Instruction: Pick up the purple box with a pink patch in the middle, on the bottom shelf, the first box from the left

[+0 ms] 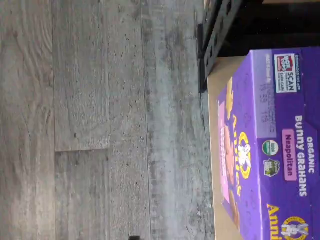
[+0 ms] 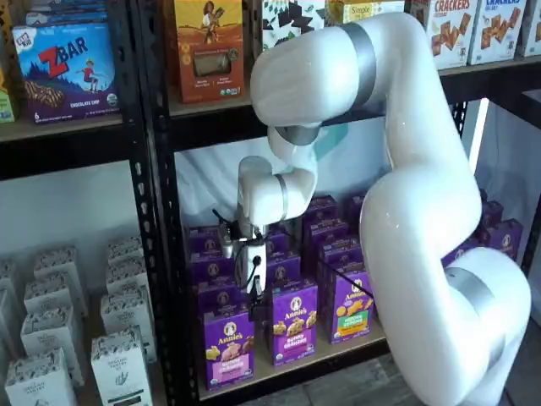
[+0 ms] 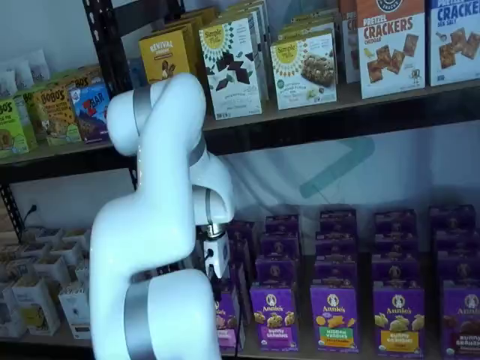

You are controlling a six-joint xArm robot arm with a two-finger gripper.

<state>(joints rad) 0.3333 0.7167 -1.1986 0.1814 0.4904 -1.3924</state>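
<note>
Tool (image 2: 254, 292) hangs just in front of the purple box (image 2: 227, 346) at the front of the bottom shelf (image 2: 287, 372), fingers spread wide, empty, pointing down.

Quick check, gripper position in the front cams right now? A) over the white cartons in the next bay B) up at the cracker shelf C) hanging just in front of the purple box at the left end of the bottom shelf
C: the gripper hangs just in front of the purple box at the bottom shelf front.
</note>
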